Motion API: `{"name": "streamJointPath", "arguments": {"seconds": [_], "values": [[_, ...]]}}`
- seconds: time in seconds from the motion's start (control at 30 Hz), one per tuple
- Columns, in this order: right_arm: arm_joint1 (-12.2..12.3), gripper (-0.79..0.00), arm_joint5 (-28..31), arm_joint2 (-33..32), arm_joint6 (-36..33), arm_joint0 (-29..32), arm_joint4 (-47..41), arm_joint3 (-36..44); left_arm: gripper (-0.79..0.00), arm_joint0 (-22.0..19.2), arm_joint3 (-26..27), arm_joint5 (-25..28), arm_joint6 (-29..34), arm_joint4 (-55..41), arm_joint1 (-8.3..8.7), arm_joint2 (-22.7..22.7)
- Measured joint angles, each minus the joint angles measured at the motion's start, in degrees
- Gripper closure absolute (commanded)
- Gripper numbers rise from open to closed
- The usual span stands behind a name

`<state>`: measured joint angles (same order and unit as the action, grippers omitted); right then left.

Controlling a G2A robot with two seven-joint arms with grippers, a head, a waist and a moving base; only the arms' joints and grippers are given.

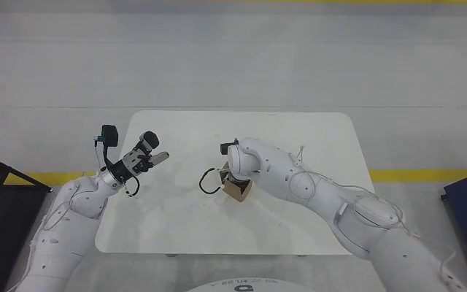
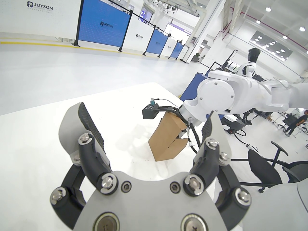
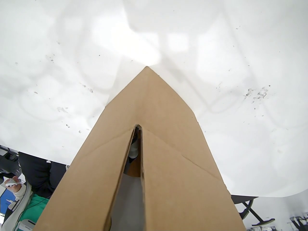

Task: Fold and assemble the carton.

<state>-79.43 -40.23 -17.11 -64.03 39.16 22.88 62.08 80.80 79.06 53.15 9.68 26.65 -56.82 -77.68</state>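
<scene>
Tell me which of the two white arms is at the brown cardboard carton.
The right arm: its wrist sits over the brown cardboard carton mid-table. The left gripper hangs apart near the white table's left edge, jaws open and empty.

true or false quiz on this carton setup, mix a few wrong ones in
1. The left gripper is open and empty. True.
2. The carton lies flat as an unfolded sheet. False: it stands on the table as a partly formed box.
3. The carton sits under the wrist of the right arm, apart from the left gripper. True.
4. The table is dark wood. False: it is white.
5. In the right wrist view, two carton flaps leave a narrow slit between them. True.
</scene>
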Motion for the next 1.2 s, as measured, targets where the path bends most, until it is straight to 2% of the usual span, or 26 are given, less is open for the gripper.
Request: {"name": "streamJointPath", "arguments": {"seconds": [0.2, 0.47, 0.97, 1.07, 1.2], "values": [[-0.5, 0.000, 0.0, 0.5, 0.0, -0.6, -0.5, -0.4, -0.785, 0.2, 0.2, -0.3, -0.1, 0.3, -0.03, -0.3], [0.1, 0.000, -0.1, 0.5, 0.1, 0.0, -0.2, 0.1, -0.785, 0.5, 0.8, -0.7, 0.0, 0.6, -0.11, -0.3], [-2.0, 0.000, 1.9, 1.9, -1.9, -0.8, -0.4, -4.0, -0.785, 1.1, 1.8, -1.6, -0.1, 1.6, -0.18, -0.9], [-1.9, 0.000, 1.7, 1.3, -1.2, -0.8, 0.2, -2.4, -0.785, 1.2, 2.1, -1.9, 0.1, 1.7, -0.21, -1.0], [-0.4, 0.000, 0.5, -0.6, 0.7, 0.2, 2.0, 3.3, -0.785, 1.3, 2.8, -2.5, 0.3, 2.0, -0.22, -1.1]]}}
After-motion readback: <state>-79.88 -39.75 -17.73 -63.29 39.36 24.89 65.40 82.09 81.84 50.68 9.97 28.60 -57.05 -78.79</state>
